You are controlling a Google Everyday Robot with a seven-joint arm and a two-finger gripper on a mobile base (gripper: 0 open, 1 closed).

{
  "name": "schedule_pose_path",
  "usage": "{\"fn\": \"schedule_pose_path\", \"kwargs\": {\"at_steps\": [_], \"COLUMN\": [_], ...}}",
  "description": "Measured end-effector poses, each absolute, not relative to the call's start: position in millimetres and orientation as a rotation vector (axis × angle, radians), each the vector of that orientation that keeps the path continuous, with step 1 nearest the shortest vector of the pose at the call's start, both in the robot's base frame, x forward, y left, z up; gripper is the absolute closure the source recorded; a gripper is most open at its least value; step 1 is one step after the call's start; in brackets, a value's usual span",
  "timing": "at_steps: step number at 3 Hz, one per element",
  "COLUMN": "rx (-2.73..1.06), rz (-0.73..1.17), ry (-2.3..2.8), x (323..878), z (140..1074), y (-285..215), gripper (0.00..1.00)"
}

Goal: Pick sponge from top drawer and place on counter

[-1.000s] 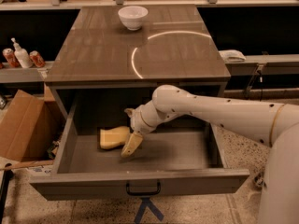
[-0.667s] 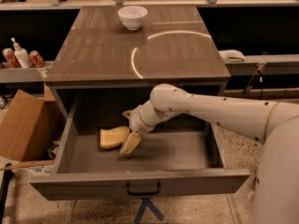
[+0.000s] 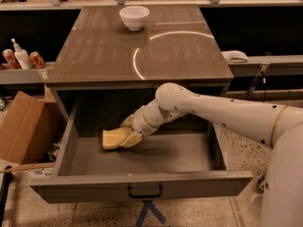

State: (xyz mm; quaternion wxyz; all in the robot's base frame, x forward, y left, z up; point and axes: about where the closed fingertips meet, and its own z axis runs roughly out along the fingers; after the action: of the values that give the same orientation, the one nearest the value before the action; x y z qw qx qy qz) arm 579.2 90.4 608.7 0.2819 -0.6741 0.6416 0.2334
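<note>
The top drawer (image 3: pixel 199 182) is pulled open below the counter (image 3: pixel 99 51). The pale yellow sponge (image 3: pixel 111 139) lies on the drawer floor at the left. My gripper (image 3: pixel 129 137) is down inside the drawer, right against the sponge's right end and partly over it. The white arm reaches in from the right. The sponge's right part is hidden behind the gripper. I cannot tell whether the sponge is resting on the floor or lifted a little.
A white bowl (image 3: pixel 134 17) stands at the back of the counter. A cardboard box (image 3: pixel 21 126) sits on the floor left of the drawer. A bottle and cans (image 3: pixel 21 56) are on a left shelf. A white cloth (image 3: pixel 235 56) lies on the right shelf.
My gripper has moved left inside the drawer, from beside the sponge's right end to right on it. The sponge has hardly shifted.
</note>
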Motion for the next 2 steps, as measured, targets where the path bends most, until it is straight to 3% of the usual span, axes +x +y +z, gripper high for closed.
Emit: {"fn": "schedule_pose_path", "kwargs": {"at_steps": [2], "rx": [-1.637], "rz": [0.739], "ry": [1.594], "x": [555.2], "z": [663.8], "y": [43.9], "gripper": [0.97]}}
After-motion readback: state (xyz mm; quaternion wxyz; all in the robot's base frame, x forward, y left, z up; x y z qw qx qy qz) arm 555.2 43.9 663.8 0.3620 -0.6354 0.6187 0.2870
